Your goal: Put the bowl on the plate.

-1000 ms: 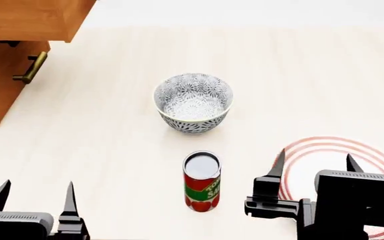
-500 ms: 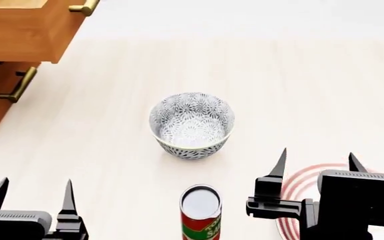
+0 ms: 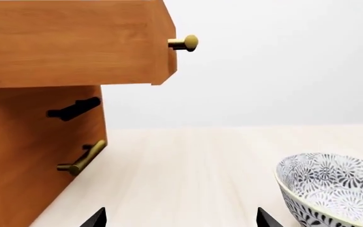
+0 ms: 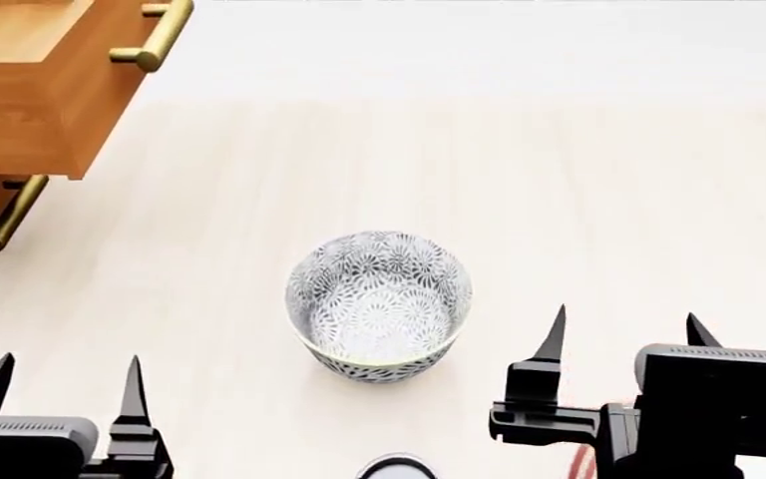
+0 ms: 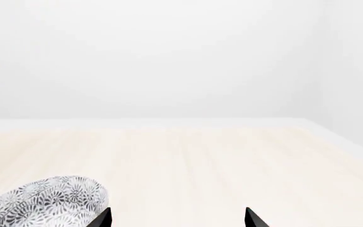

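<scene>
Approach step: both grippers spread wide and empty, bowl not yet grasped.

Head view: bowl (image 4: 378, 304) stands upright on the table (image 4: 596, 180), between the left gripper (image 4: 61, 384) and the right gripper (image 4: 618, 334), nearer the right and apart from both; only a red sliver of the plate (image 4: 577, 461) shows at the lower edge beside the right gripper, and a can top (image 4: 397, 468) sits just in front of the bowl. Left wrist view: bowl to one side of the fingertips (image 3: 96, 217), cabinet (image 3: 36, 142) opposite. Right wrist view: bowl just beside one fingertip. Next move, as judged: bring the right gripper over the rim, close, lift clear of the can, carry to the plate.
</scene>
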